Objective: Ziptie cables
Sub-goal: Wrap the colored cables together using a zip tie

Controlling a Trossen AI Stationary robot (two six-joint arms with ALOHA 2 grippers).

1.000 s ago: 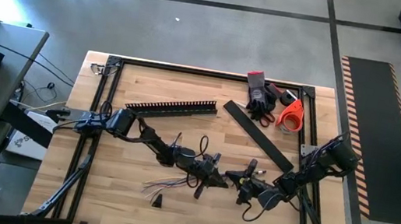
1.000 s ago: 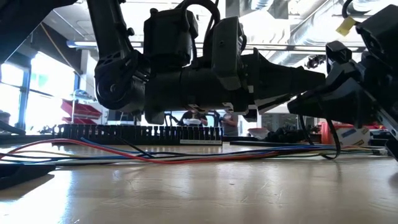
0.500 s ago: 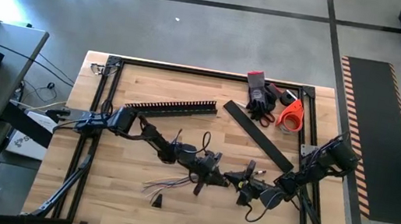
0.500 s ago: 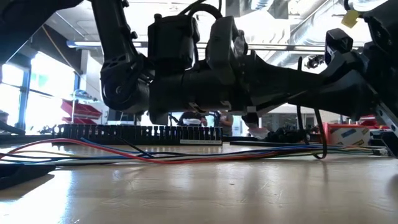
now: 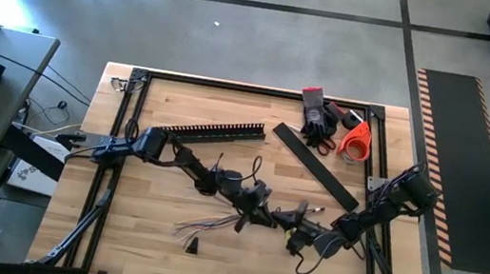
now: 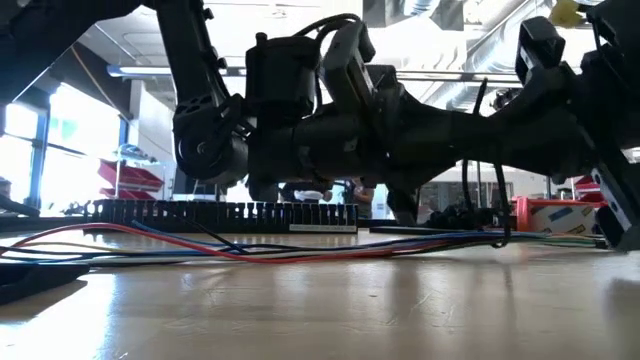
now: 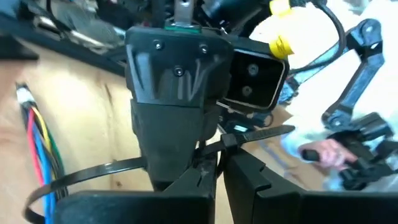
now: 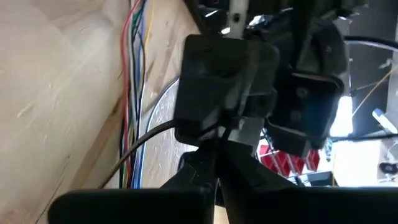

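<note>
Cables (image 5: 204,221) splayed flat on the table (image 5: 164,231), just beside both grippers, loose ends toward the slotted rail's (image 5: 210,132) side | left gripper (image 5: 264,219) fingers pressed together on a black zip tie (image 7: 249,135) | right gripper (image 5: 286,220) tip to tip with it, fingers closed on the same zip tie | tie's loop hangs around the coloured strands.

Overhead camera is looking straight down on the table (image 5: 180,118). Low camera is sitting at tabletop level, facing the room. Both wrist cameras are facing each other closely, sharing the cables (image 7: 42,146) with both wider views.
</note>
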